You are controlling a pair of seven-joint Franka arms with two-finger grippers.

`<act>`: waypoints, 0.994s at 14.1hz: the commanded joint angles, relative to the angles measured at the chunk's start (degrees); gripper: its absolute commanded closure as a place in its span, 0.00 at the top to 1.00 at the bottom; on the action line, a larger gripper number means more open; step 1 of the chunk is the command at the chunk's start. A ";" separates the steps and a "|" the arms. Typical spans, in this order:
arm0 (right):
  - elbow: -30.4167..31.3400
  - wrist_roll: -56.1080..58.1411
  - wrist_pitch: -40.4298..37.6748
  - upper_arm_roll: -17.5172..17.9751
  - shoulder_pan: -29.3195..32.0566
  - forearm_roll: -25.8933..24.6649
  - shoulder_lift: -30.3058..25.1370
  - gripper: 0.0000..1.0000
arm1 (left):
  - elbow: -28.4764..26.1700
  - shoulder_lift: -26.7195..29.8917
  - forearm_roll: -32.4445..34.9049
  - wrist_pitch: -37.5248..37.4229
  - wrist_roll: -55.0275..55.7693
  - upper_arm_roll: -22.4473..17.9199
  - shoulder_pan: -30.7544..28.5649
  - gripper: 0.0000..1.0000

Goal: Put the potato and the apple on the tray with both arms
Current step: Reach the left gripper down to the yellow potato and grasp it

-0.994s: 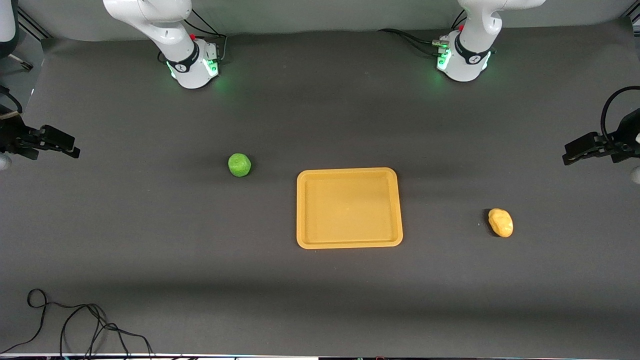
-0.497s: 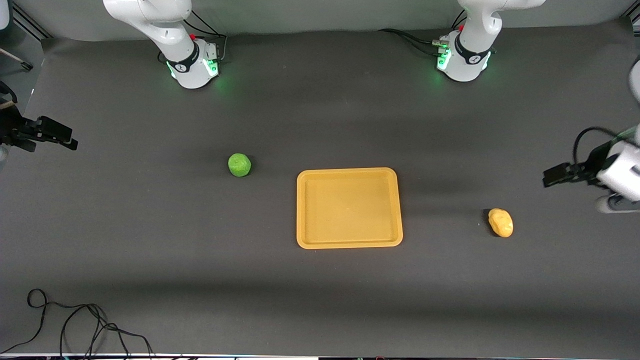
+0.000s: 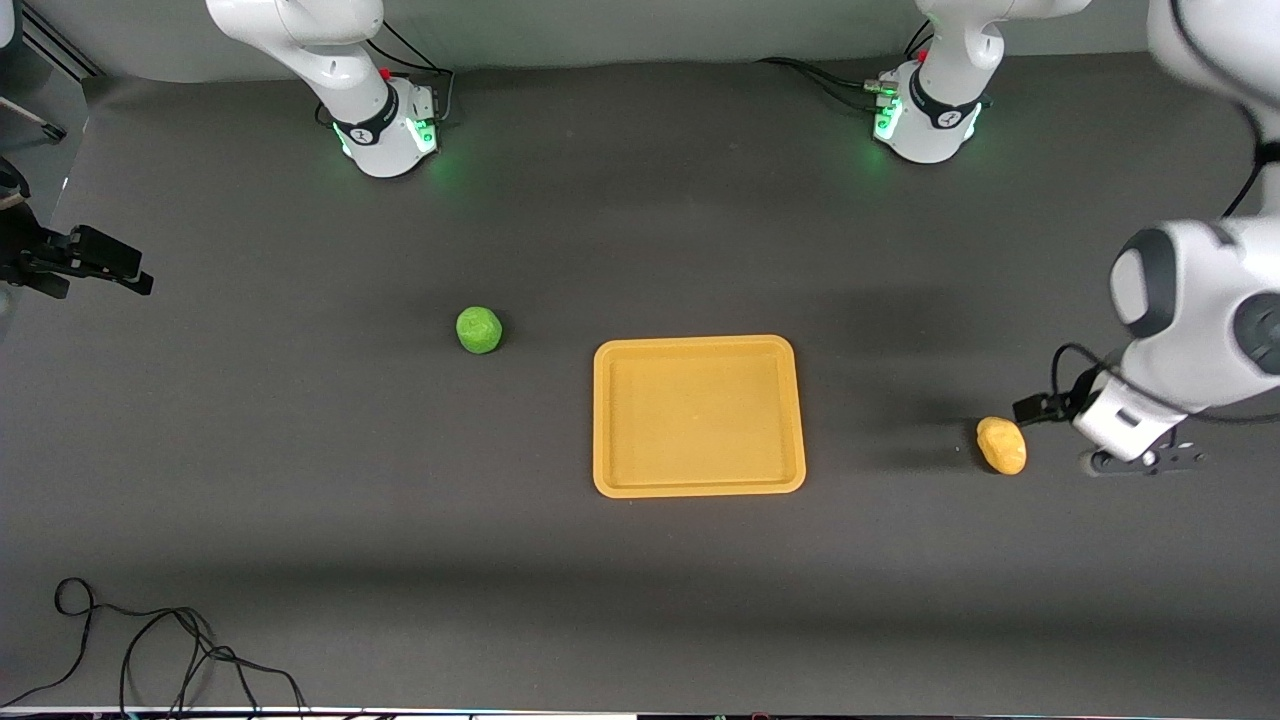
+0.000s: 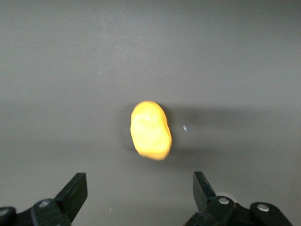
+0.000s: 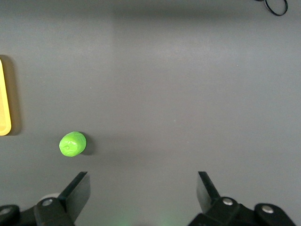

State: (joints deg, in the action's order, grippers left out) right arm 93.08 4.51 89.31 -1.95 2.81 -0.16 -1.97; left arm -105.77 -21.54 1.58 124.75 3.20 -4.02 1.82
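The tray (image 3: 698, 416) sits at the centre of the front view, with the apple (image 3: 479, 329) to its upper left on the table (image 3: 640, 250) and the potato (image 3: 1001, 445) at right of the frame. The left gripper (image 4: 140, 189) hangs above the potato, jaws spread wide and holding nothing. The right gripper (image 5: 143, 189) waits at the front view's left edge, jaws likewise wide and empty, the apple in its wrist view's lower left.

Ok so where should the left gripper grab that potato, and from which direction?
Probably from straight above, pinching across its narrow middle. The potato lies flat on the table, an oblong lump with nothing touching it, so its short width should fit between the fingers more easily than its length. The left gripper is open and hangs above the table beside it; the glossy, rounded skin may slip, so centre the grip.
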 commanded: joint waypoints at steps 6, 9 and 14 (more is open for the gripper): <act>0.17 1.03 -0.01 -0.25 -0.09 -0.01 -0.05 1.00 | 0.83 -12.56 0.53 10.60 7.08 0.06 -0.68 0.98; 0.17 1.12 -0.10 -0.25 -0.09 -0.01 0.13 1.00 | 0.83 -13.35 0.44 10.51 7.08 0.15 -0.59 0.60; 0.70 0.86 -0.01 -0.16 -0.18 -0.01 0.04 1.00 | 2.75 -7.74 0.53 0.97 10.06 0.41 2.30 0.13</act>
State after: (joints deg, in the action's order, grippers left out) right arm 93.39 4.51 89.28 -1.97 2.81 -0.16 -1.79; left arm -103.93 -33.50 1.57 132.38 10.29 -3.34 1.54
